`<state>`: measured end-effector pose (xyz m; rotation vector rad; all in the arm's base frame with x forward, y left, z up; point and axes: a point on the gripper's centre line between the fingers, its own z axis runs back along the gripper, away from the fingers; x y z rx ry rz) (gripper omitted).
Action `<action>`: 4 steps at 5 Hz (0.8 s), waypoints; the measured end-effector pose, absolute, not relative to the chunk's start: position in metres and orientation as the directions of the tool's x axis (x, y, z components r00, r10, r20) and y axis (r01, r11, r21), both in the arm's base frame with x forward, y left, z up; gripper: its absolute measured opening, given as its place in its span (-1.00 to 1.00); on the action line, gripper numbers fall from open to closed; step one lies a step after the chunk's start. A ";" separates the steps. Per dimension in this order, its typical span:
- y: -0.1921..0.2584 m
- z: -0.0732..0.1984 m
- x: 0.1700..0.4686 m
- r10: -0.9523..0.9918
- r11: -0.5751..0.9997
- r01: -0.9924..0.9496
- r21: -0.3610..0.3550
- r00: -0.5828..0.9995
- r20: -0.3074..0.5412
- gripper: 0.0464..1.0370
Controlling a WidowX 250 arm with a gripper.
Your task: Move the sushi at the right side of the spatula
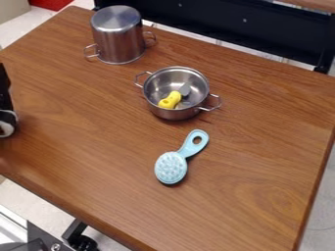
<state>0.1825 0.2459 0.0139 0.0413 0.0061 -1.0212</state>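
Observation:
At the left edge of the camera view, partly cut off, is the black gripper [6, 103], over the table's left side; a pale rounded shape is at its lower end. It stands well to the left of the pots and the brush. A small spatula [171, 99] with a yellow handle and a grey blade lies inside the open metal pot [157, 108], its blade pointing to the upper right.
An upside-down metal pot [120, 41] stands at the table's upper left. A light blue brush [171, 167] lies bristles up below the open pot, its handle towards the upper right. The wooden table [85, 147] has its front edge at lower left.

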 end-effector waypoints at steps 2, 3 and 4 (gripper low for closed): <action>0.240 0.011 0.183 -0.852 0.521 0.851 0.062 0.523 -0.026 -0.08; 0.218 0.016 0.188 -0.836 0.548 0.835 0.056 0.548 0.009 -0.08; 0.190 0.037 0.201 -0.801 0.598 0.801 0.023 0.597 0.052 -0.08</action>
